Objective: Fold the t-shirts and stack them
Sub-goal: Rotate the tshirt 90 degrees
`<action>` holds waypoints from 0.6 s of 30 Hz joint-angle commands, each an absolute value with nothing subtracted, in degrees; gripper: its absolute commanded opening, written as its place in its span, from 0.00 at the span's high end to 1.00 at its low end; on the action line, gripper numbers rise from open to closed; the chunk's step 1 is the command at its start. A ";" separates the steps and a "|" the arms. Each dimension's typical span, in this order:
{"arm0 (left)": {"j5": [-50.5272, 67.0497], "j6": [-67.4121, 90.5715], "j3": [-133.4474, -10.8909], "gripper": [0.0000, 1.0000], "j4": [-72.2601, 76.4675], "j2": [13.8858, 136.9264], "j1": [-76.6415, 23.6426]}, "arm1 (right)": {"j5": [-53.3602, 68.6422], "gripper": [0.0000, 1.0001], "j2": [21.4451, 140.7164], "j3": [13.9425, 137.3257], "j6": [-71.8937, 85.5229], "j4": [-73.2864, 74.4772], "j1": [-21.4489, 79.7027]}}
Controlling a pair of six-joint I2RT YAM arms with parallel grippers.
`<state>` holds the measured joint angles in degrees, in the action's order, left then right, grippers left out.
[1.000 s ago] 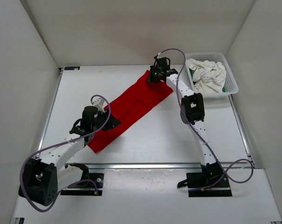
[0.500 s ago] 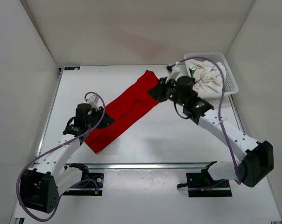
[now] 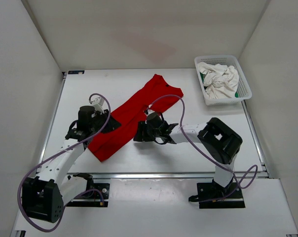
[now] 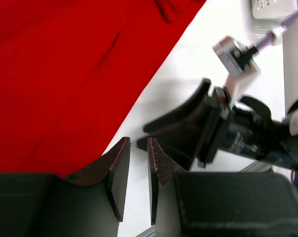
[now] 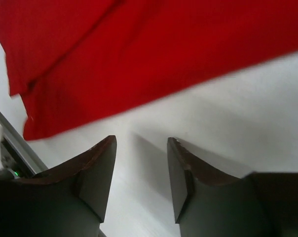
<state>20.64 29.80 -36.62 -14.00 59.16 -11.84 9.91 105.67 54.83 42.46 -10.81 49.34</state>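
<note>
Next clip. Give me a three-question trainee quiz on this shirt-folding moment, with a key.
1. True or false: the red t-shirt lies on the table.
2. The right gripper holds: A the red t-shirt; B the basket's rim; C nothing.
3. Fill in: on top in the mesh basket lies a ____ t-shirt.
Key: 1 true; 2 C, its jaws are open over bare table; 3 white, the white t-shirt.
</note>
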 commanded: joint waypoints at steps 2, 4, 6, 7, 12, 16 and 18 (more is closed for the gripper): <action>22.94 30.06 -34.89 0.69 -12.40 57.74 -11.86 | 8.52 0.58 111.26 59.15 48.60 -17.66 47.99; 22.33 30.23 -34.89 0.68 -11.95 58.44 -12.74 | 11.76 0.67 113.98 59.76 51.23 -20.82 46.42; 21.88 30.05 -35.07 0.68 -12.13 59.41 -13.44 | 13.70 0.74 116.09 61.33 51.85 -19.96 45.97; 21.80 30.15 -35.33 0.69 -12.04 59.41 -13.53 | 14.06 0.83 116.36 61.70 50.81 -19.26 45.88; 19.69 30.06 -34.99 0.69 -12.75 60.81 -16.50 | 16.33 0.99 104.05 47.45 46.70 -20.30 38.37; 18.81 30.50 -34.19 0.69 -11.87 63.27 -20.20 | 25.28 1.00 97.57 43.77 37.83 -12.43 28.16; 17.58 30.50 -34.36 0.70 -11.95 64.68 -22.05 | 27.41 1.00 96.42 44.38 31.94 -6.02 23.33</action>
<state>19.33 30.41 -35.07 -12.60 63.24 -19.40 22.11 100.16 43.92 42.54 -13.56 30.37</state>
